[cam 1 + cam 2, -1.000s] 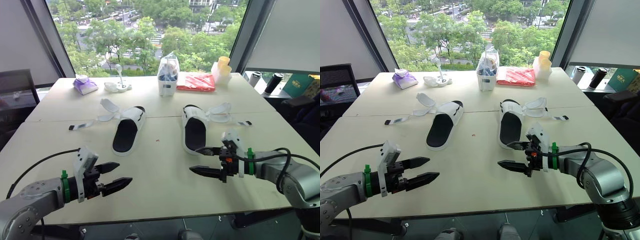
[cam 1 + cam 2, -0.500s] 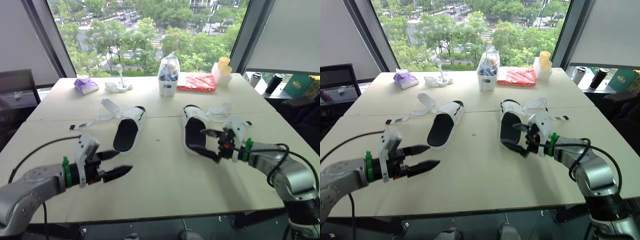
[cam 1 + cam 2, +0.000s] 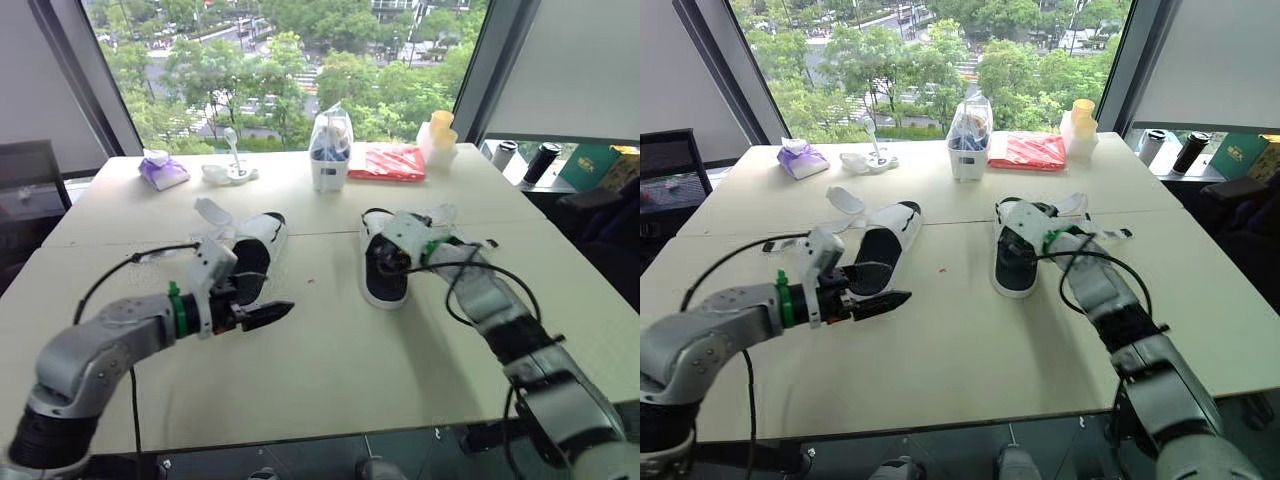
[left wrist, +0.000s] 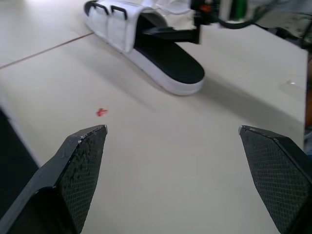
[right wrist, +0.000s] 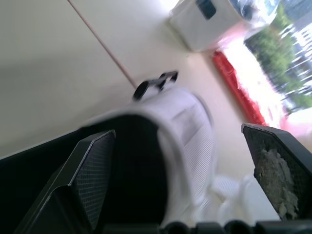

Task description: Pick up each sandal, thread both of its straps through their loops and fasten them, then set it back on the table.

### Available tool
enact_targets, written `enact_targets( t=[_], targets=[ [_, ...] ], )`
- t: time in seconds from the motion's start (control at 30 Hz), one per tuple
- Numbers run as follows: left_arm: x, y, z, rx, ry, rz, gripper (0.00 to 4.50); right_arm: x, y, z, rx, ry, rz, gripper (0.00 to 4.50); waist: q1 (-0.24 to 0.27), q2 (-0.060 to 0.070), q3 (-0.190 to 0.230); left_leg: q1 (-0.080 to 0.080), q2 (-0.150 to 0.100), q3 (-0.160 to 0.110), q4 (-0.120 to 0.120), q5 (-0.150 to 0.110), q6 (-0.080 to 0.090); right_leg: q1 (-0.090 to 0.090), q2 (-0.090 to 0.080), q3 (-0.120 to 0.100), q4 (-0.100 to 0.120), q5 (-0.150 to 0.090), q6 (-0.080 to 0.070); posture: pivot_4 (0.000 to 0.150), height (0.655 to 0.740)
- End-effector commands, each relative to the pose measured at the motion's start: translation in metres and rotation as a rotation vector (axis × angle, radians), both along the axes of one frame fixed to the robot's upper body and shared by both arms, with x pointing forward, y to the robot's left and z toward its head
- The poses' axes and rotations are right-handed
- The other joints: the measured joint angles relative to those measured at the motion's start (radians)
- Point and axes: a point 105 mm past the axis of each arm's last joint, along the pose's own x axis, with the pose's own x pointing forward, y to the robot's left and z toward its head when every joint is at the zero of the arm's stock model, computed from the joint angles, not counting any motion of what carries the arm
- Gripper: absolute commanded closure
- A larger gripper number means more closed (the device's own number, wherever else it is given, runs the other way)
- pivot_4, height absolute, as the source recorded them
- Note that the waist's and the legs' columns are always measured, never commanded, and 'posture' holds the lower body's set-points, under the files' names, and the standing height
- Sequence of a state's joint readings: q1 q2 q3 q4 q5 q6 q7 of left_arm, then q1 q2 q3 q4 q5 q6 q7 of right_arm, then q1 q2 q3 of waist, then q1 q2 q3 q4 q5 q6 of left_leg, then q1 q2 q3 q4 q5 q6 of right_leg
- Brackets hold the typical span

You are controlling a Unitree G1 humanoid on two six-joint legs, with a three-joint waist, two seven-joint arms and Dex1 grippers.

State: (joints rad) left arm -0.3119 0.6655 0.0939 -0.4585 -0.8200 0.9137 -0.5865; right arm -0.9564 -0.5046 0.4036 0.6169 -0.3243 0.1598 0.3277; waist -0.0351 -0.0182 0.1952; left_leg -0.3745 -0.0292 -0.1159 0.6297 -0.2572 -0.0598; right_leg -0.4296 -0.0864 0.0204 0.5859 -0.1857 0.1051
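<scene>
**A:** Nearest first: what is the left hand (image 3: 272, 308) doing?

**B:** It hovers low over the counter (image 3: 330, 380), spread wide with nothing between its fingers. The left sandal (image 3: 250, 268) lies just beyond it, untouched. I'd judge the hand is waiting to take a strap.

**A:** And the right hand (image 3: 400, 252)?

**B:** It is farther out, also spread wide and gripping nothing yet. It straddles the upper band of the right sandal (image 3: 385, 280), one finger reaching in over the black footbed, probably to lift it by the band.

**A:** The straps (image 3: 445, 215)?

**B:** They trail loose on the counter beyond that hand, so nothing is fastened.

**A:** What has changed from a second ago?

**B:** Both hands were by the near edge, well short of the sandals. The right has reached its sandal, and the left has edged forward.
</scene>
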Motion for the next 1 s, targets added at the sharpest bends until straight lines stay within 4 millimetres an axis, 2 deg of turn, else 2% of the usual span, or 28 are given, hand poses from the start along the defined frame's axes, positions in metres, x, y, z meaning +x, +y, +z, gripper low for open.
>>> enact_targets(
  t=[0.03, 0.07, 0.17, 0.33, 0.4, 0.53, 0.6, 0.67, 0.73, 0.77, 0.8, 0.87, 1.0],
  targets=[
    [-0.004, 0.0, 0.014, -0.017, -0.062, 0.019, 0.0, 0.021, -0.006, 0.017, -0.171, -0.109, -0.089, 0.04, -0.004, 0.0, 0.0, 0.0, 0.0, -0.001, 0.0, 0.0, -0.001, 0.0, 0.0, 0.0, 0.0, 0.0, -0.001, 0.15, 0.74],
    [-0.005, 0.0, 0.017, -0.023, -0.069, 0.026, 0.0, 0.025, -0.006, 0.02, -0.21, -0.125, -0.106, 0.04, -0.005, 0.0, 0.0, 0.0, 0.0, -0.001, 0.0, 0.0, -0.001, 0.0, 0.0, 0.0, 0.001, 0.0, -0.001, 0.15, 0.74],
    [-0.007, 0.003, 0.023, -0.033, -0.085, 0.04, 0.0, 0.031, -0.003, 0.019, -0.248, -0.118, -0.117, 0.89, -0.009, 0.0, 0.0, 0.0, 0.0, -0.001, 0.0, 0.001, -0.001, 0.0, 0.0, 0.0, 0.001, 0.0, 0.0, 0.15, 0.74],
    [-0.013, 0.009, 0.027, -0.029, -0.089, 0.048, 0.0, 0.033, 0.005, 0.014, -0.28, -0.101, -0.086, 3.58, -0.011, 0.0, 0.0, 0.0, 0.0, -0.001, -0.001, 0.0, -0.001, 0.0, 0.0, 0.0, 0.0, 0.001, 0.002, 0.15, 0.74],
    [-0.014, 0.013, 0.027, -0.02, -0.085, 0.052, 0.0, 0.033, 0.003, 0.009, -0.304, -0.09, -0.086, 4.47, -0.011, 0.0, 0.0, 0.0, 0.0, -0.001, -0.001, 0.0, -0.001, 0.0, 0.001, 0.0, 0.0, 0.002, 0.002, 0.15, 0.74],
    [-0.016, 0.017, 0.022, 0.002, -0.068, 0.049, 0.0, 0.032, -0.004, 0.01, -0.341, -0.123, -0.069, 4.47, -0.011, 0.0, 0.0, 0.001, 0.0, -0.001, 0.0, 0.0, -0.001, 0.0, 0.001, 0.0, 0.002, 0.001, 0.002, 0.15, 0.74],
    [-0.015, 0.02, 0.017, 0.009, -0.057, 0.051, 0.0, 0.029, -0.004, 0.018, -0.367, -0.181, 0.001, 4.47, -0.011, 0.0, 0.0, 0.001, 0.0, -0.001, 0.0, 0.001, -0.001, 0.0, 0.001, 0.001, 0.003, 0.001, 0.002, 0.15, 0.74],
    [-0.011, 0.026, 0.016, -0.012, -0.064, 0.078, 0.0, 0.021, 0.005, 0.03, -0.368, -0.259, 0.128, 4.47, -0.01, 0.001, 0.0, 0.001, 0.0, -0.001, 0.0, 0.0, -0.001, 0.0, 0.001, 0.001, 0.003, 0.001, 0.002, 0.15, 0.74],
    [-0.006, 0.032, 0.016, -0.058, -0.065, 0.103, 0.0, -0.001, 0.021, 0.046, -0.402, -0.377, 0.366, 4.47, -0.01, 0.001, 0.001, 0.001, 0.0, -0.001, -0.001, 0.0, -0.001, 0.0, 0.001, 0.001, 0.003, 0.001, 0.002, 0.15, 0.74],
    [-0.005, 0.031, 0.015, -0.064, -0.064, 0.102, 0.0, -0.011, 0.023, 0.049, -0.439, -0.412, 0.441, 4.47, -0.011, 0.001, 0.001, 0.001, 0.0, -0.001, -0.001, 0.0, -0.001, 0.0, 0.001, 0.001, 0.003, 0.001, 0.002, 0.15, 0.74],
    [-0.005, 0.027, 0.014, -0.072, -0.06, 0.085, 0.0, -0.029, 0.025, 0.05, -0.462, -0.446, 0.578, 4.47, -0.012, 0.001, 0.001, 0.001, 0.0, 0.0, -0.001, 0.0, -0.001, -0.001, 0.001, 0.001, 0.002, 0.001, 0.003, 0.15, 0.74],
    [-0.007, 0.019, 0.01, -0.077, -0.051, 0.049, 0.0, -0.055, 0.023, 0.042, -0.551, -0.469, 0.769, 4.47, -0.013, 0.001, 0.001, 0.0, 0.0, 0.0, -0.001, 0.0, -0.001, -0.001, 0.001, 0.002, 0.002, 0.001, 0.003, 0.15, 0.74],
    [-0.008, 0.015, 0.004, -0.073, -0.039, 0.03, 0.0, -0.084, 0.028, 0.032, -0.561, -0.481, 0.987, 4.47, -0.027, 0.0, 0.0, 0.002, 0.0, 0.001, -0.001, 0.0, -0.001, 0.0, 0.002, 0.004, 0.003, 0.001, 0.003, 0.15, 0.74]
  ],
)
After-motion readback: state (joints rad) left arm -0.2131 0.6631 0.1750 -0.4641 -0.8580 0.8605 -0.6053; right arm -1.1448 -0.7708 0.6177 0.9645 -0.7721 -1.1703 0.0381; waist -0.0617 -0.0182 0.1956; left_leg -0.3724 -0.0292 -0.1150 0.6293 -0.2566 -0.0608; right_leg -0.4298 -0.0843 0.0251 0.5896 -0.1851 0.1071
